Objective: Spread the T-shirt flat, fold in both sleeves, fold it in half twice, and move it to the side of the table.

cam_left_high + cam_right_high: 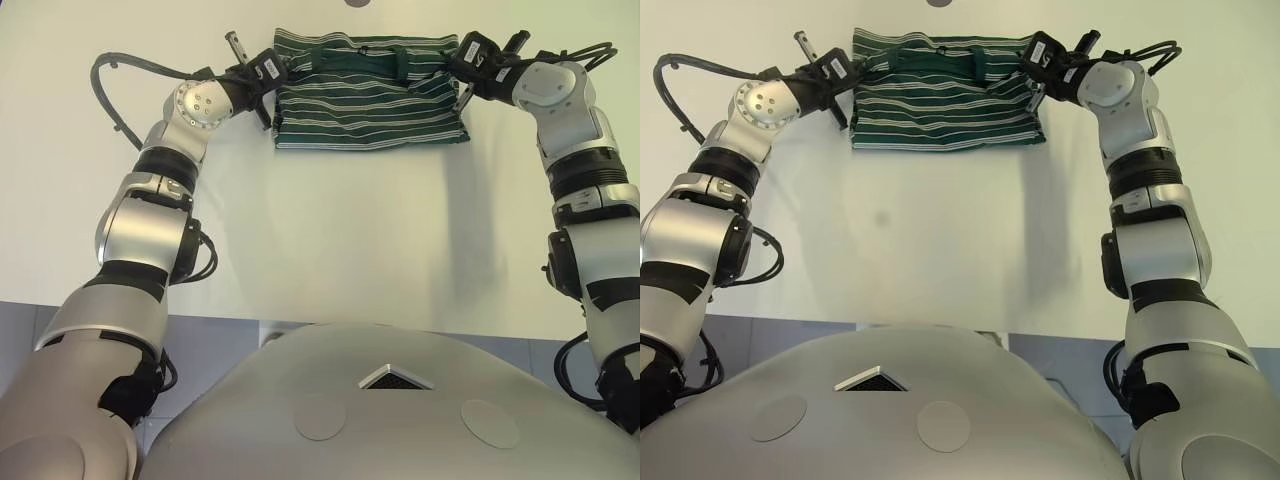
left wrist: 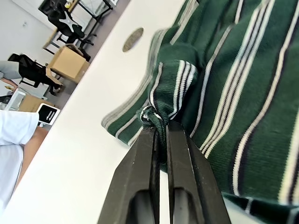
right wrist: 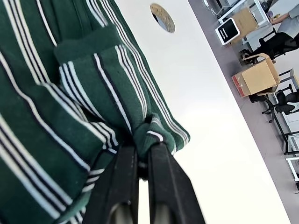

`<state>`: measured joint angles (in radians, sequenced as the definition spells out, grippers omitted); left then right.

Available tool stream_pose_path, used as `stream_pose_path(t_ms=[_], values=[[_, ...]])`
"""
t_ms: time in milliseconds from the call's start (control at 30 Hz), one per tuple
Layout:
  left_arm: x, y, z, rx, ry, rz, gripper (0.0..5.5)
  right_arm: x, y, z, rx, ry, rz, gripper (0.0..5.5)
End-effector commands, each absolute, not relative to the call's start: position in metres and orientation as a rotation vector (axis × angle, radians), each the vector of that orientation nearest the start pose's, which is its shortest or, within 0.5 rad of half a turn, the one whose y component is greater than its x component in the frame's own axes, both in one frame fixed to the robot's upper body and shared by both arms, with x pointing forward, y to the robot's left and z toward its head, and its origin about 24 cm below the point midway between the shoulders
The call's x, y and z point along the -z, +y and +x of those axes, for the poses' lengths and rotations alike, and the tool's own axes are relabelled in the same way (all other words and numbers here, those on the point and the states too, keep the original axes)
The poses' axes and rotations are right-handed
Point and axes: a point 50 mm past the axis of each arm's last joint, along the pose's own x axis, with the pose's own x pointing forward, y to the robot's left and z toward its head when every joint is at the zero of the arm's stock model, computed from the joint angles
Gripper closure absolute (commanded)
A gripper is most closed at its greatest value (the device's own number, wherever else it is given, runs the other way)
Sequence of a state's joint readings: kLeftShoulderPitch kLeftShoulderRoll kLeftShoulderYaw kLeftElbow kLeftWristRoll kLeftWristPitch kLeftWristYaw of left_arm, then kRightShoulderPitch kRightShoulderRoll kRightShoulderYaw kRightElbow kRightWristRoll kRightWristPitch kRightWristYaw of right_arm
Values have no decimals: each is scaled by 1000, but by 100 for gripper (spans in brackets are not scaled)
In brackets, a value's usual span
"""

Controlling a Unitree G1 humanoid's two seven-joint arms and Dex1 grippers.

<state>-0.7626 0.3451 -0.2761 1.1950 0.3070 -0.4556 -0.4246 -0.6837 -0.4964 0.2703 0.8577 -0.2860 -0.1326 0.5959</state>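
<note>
The striped green T-shirt (image 1: 370,95) lies folded into a band at the tabletop's (image 1: 330,230) far middle. The left fingers (image 2: 140,177) pinch its far left corner tight and the right fingers (image 3: 124,177) its far right corner, about to let go of that edge with the fold laid down.

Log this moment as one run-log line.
shirt: folded, striped, far side of table | left end effector: shut on shirt's left edge | right end effector: shut on shirt's right edge

One T-shirt (image 1: 370,100); two pincers (image 2: 160,129) (image 3: 141,149); one table (image 1: 330,230)
</note>
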Motion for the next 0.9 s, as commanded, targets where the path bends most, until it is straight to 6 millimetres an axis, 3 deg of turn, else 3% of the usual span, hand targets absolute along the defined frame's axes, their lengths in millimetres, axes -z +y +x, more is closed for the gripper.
stream_pose_path(t_ms=[33,167,267,367,467,600,733,900], values=[[-35,180,362,527,245,745,513,-63,-213,363,-538,352,-839,509],[-49,192,374,362,264,657,447,-71,-222,374,-358,339,-726,436],[-57,192,381,293,284,502,400,-70,-219,380,-258,349,-498,384],[-66,200,387,160,299,194,346,-70,-213,382,-251,328,-307,326],[-78,218,389,58,232,-99,309,-84,-207,382,-369,221,-262,284],[-91,251,383,-27,91,-313,259,-95,-202,364,-601,91,-413,203],[-87,263,370,-24,28,-282,259,-61,-199,339,-754,193,-859,117],[-88,269,360,-13,-4,-216,259,-36,-189,309,-1018,203,-1207,113]])
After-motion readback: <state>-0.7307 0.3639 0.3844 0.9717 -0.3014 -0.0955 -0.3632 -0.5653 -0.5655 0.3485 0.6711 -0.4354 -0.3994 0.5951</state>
